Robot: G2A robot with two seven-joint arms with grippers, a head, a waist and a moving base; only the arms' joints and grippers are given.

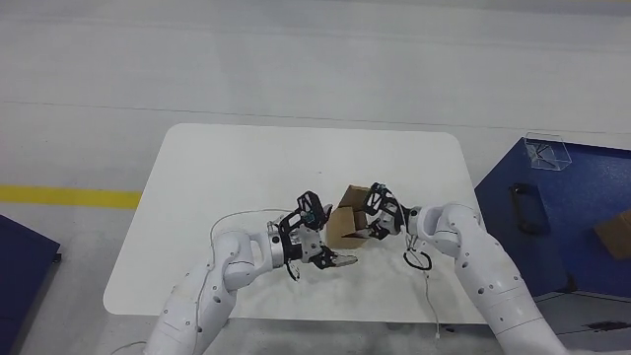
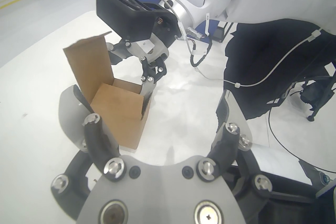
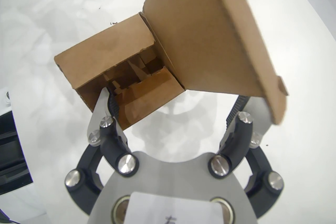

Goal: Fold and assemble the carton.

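A small brown carton (image 1: 347, 221) stands on the white table (image 1: 246, 158), its top open and one large flap (image 3: 210, 33) raised. My right gripper (image 1: 375, 221) is open at the carton's rim. One of its fingers (image 3: 107, 101) dips into the open mouth at a corner, also seen in the left wrist view (image 2: 146, 96). The raised flap partly hides its other finger (image 3: 242, 107). My left gripper (image 2: 150, 104) is open wide on the carton's other side, with one finger (image 2: 77, 99) beside the carton's wall (image 2: 118, 107) and nothing gripped.
A blue cabinet (image 1: 562, 207) stands off the table's right edge with a clear box (image 1: 547, 150) on it. A loose cable (image 1: 419, 256) hangs from the right arm. The far half of the table is bare.
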